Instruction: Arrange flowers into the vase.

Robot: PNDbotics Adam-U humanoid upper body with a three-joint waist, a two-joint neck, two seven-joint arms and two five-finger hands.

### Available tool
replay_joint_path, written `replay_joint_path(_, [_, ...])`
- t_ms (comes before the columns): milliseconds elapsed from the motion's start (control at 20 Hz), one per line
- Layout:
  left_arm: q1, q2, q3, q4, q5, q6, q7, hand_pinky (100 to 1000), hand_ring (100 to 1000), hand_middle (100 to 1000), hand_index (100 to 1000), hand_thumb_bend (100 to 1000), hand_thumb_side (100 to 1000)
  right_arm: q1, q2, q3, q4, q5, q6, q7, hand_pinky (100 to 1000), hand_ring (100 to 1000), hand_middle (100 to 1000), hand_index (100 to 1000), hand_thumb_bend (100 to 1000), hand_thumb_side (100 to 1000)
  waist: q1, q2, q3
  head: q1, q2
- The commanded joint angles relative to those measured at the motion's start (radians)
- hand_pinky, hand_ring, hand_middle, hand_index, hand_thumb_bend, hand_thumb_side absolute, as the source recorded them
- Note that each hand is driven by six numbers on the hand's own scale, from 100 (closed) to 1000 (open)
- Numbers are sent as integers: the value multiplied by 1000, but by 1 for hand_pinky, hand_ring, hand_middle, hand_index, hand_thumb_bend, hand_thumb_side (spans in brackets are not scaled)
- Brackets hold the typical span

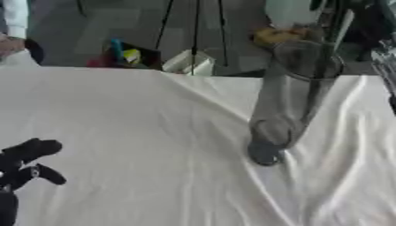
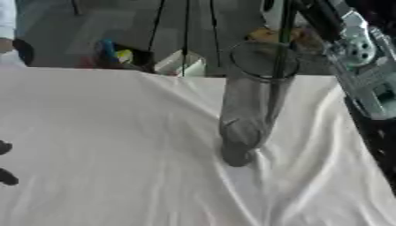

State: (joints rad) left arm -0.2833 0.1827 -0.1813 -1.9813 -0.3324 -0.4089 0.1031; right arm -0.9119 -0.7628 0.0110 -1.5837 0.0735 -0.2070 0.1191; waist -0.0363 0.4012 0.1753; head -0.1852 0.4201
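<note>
Our glass vase (image 1: 290, 103) stands on the wrinkled desk (image 1: 139, 132), a dark stem (image 2: 280, 48) entering its mouth. Our left robot hand (image 1: 27, 165) rests relaxed; the right's fingers we cannot tell. Pushing the stem sideways could tip the tall vase.

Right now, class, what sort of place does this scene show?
Probably an indoor lab or demo room: a table under a wrinkled white cloth, a tall clear glass vase on it, and the robot's black left hand resting nearby.

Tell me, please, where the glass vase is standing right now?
The glass vase stands upright on the white tablecloth, right of centre near the table's far edge, with a dark stem reaching down into it.
</note>
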Motion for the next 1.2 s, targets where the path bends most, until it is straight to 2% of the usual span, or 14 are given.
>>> replay_joint_path(50, [-10,1,2,-19,-4,0,3,480,785,745,898,100,1000,-6,-45,-23,-35,15,1,8,824,571,522,409,100,1000,-5,-8,-3,5,-15])
replay_joint_path(350, [-11,0,2,-19,-4,0,3,480,785,746,898,100,1000,16,-57,-25,-57,71,9,36,819,582,535,435,100,1000,-4,-6,-6,6,-15])
replay_joint_path(750, [-10,-1,2,-19,-3,1,2,480,786,746,898,100,1000,8,-42,-16,-56,127,7,63,820,605,562,566,100,1000,-3,-8,-7,7,-15])
replay_joint_path(1200, [-12,-2,2,-19,0,0,0,481,789,747,898,100,1000,24,-40,-13,-50,148,12,75,822,611,569,590,100,1000,-2,-9,-3,8,-18])
